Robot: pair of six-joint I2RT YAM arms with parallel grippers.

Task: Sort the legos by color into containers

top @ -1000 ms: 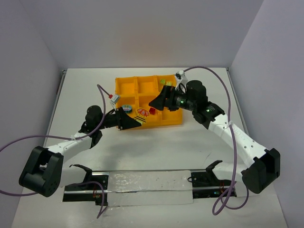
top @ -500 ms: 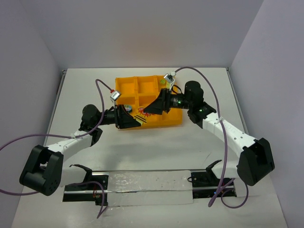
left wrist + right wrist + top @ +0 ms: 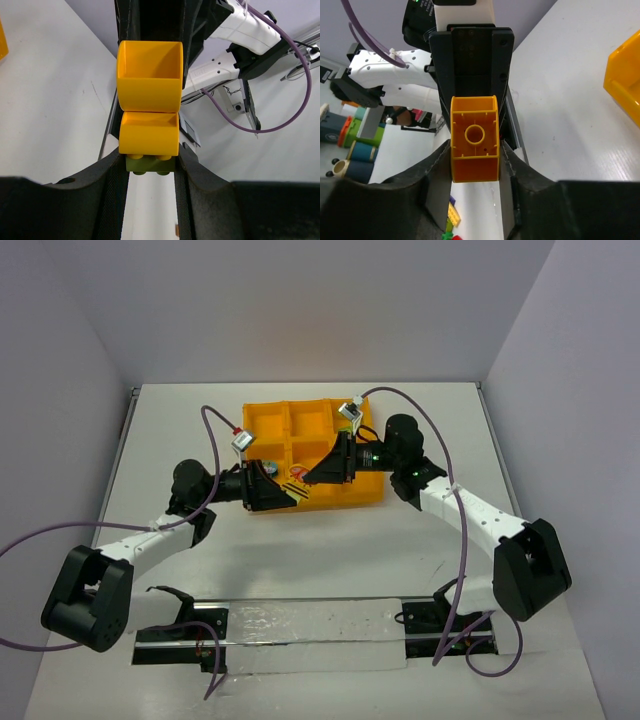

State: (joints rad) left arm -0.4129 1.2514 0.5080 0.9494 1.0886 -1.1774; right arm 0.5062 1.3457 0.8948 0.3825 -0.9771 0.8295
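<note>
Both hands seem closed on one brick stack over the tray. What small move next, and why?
I'd probably draw the right hand straight back from the left hand without opening either, to split the brick stack. Both hands look shut on it, and a lime green brick is joined to its yellow-orange bricks; the colours need separate wells of the tray.

light: bright, even | shadows: soft — under arms | wrist backgrounds — slightly blurred

Tray [image 3: 268,425]: glossy orange-yellow plastic. Yellow bricks [image 3: 149,140], green brick [image 3: 150,164] and orange brick [image 3: 474,147]: smooth, shiny moulded plastic. Worktop [image 3: 330,540]: matt white, faintly scuffed. Arm shells [image 3: 478,518]: glossy white plastic.
</note>
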